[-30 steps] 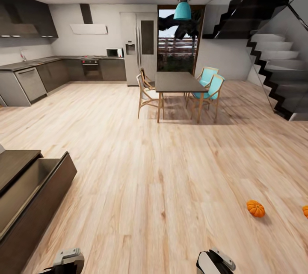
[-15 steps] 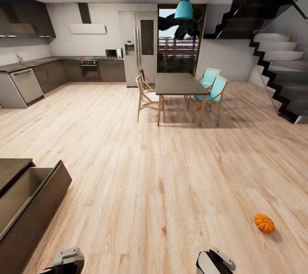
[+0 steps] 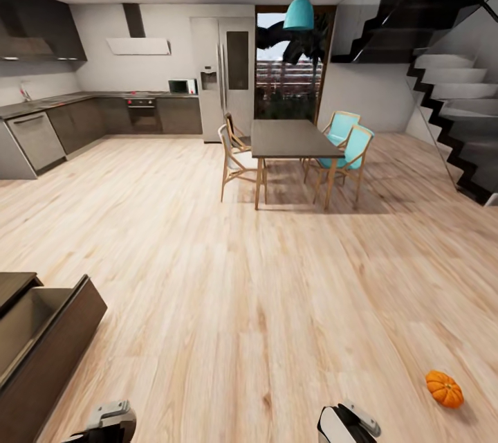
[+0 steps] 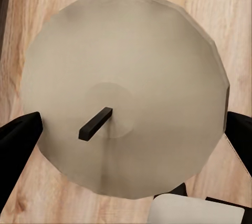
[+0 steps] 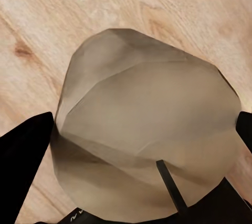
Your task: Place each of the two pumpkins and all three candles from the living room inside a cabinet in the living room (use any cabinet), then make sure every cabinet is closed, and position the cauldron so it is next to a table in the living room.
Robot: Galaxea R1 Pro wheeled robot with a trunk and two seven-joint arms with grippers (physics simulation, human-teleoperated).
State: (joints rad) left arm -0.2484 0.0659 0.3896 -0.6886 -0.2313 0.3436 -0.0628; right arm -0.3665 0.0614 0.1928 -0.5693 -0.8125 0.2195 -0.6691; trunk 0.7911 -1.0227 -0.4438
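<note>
Beige candles pinched in left gripper (image 4: pixel 126 129) and right gripper (image 5: pixel 142 145); pumpkin (image 3: pixel 444 388) and open cabinet drawer (image 3: pixel 41 332) now lower in head view, suggesting camera movement mid-delivery.

At the head view's lower left the open cabinet (image 3: pixel 41 346) is cut by the frame edge, and both wrists (image 3: pixel 111 422) barely rise above the bottom edge.
</note>
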